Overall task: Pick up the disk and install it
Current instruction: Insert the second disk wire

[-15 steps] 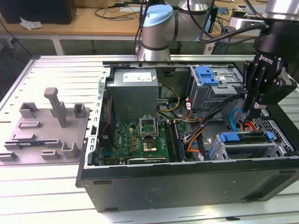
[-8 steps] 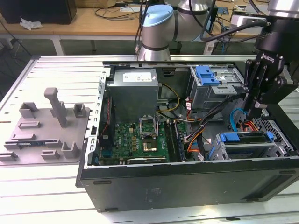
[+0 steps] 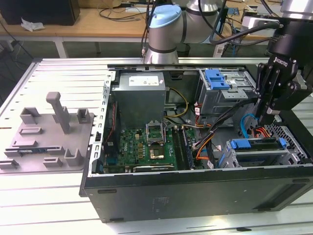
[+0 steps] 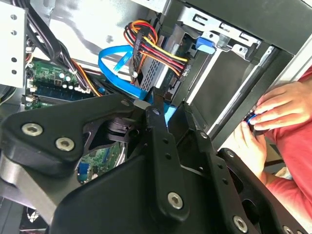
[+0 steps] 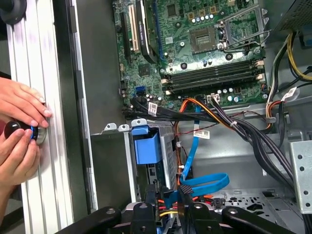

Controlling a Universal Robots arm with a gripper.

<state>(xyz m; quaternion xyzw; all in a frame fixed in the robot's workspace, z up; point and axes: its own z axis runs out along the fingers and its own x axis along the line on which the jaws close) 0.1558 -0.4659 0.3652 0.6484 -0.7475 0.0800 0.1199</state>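
The disk (image 3: 258,148) lies in the lower drive bay at the exterior view's right end of the open computer case, its blue carrier rail (image 3: 247,143) facing the motherboard. In the first wrist view the disk (image 5: 168,146) sits behind its blue tab, with a blue data cable looping past it. My gripper (image 3: 264,117) hangs just above the bay, open, with nothing between its fingers. In the first wrist view the gripper (image 5: 168,195) stands apart from the disk, over the cables. In the second wrist view the gripper (image 4: 170,105) points at the disk (image 4: 158,66) and its red, yellow and black wires.
The open case (image 3: 195,191) holds a motherboard (image 3: 146,147), a power supply (image 3: 139,95) and an upper bay with a blue latch (image 3: 217,78). A grey moulded fixture (image 3: 49,134) lies at the exterior view's left. A person's hands (image 5: 19,126) hold a black knob beside the case.
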